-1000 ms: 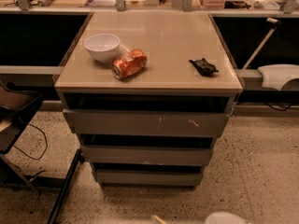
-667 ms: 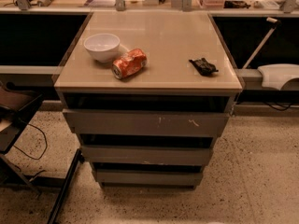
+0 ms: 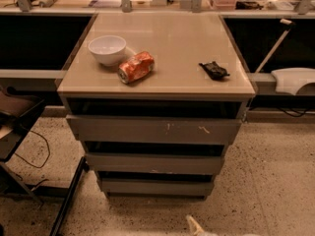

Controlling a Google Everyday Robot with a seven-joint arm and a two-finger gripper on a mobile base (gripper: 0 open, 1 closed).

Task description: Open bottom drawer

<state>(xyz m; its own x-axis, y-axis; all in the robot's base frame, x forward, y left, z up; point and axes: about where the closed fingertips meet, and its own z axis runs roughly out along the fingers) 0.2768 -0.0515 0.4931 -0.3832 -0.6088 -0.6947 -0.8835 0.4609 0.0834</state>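
Note:
The bottom drawer is the lowest and narrowest grey front of the cabinet, plain and flat, close to the floor. It looks pushed in, with a dark gap above it. Above it are the middle drawer and the widest top drawer with white scratch marks. Only a pale tip of my gripper shows at the bottom edge of the view, on the floor side in front of the cabinet and below the bottom drawer. It is apart from the drawer front.
On the cabinet top are a white bowl, a crushed orange can and a small black object. A dark chair frame stands at the left. A white object lies at the right. The floor is speckled.
A white rounded part at the bottom right edge dropped out of view, and a pale tip now shows at the bottom middle. The drawers have not moved.

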